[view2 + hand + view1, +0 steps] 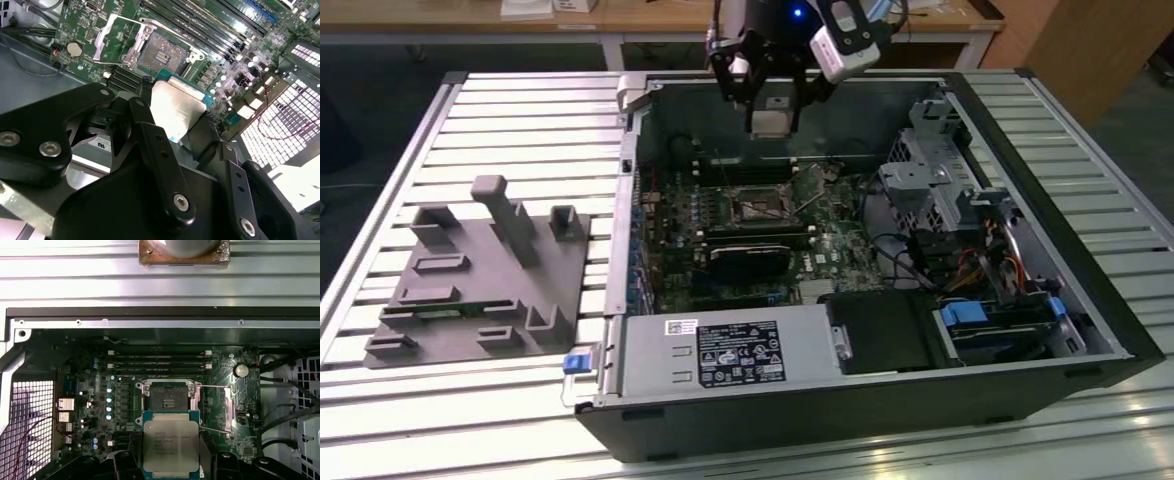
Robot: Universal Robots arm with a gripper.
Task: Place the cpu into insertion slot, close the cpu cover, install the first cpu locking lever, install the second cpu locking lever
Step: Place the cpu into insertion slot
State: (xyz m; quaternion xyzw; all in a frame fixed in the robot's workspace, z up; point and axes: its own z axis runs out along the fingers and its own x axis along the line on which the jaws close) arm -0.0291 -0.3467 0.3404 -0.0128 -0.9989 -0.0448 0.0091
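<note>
My gripper (771, 108) hangs above the open computer case, shut on the cpu (771, 120), a flat square chip with a dull silver top. In both wrist views the cpu (171, 444) (177, 110) sits between the black fingers (147, 125). The insertion slot (754, 207) (167, 400) (162, 55) lies open and empty on the green board, well below the chip. The cpu cover (119, 42) (227, 407), a silvery frame, is flipped open beside the slot. Two thin locking levers (214, 386) (216, 430) stand released next to it.
Long memory slots (157, 365) run beside the socket. A black rectangular module (747, 262) sits on the board's other side. The power supply (720, 352) and drive cage (947, 185) fill the case's near and right parts. A grey fixture block (480, 270) rests on the slatted table (520, 110).
</note>
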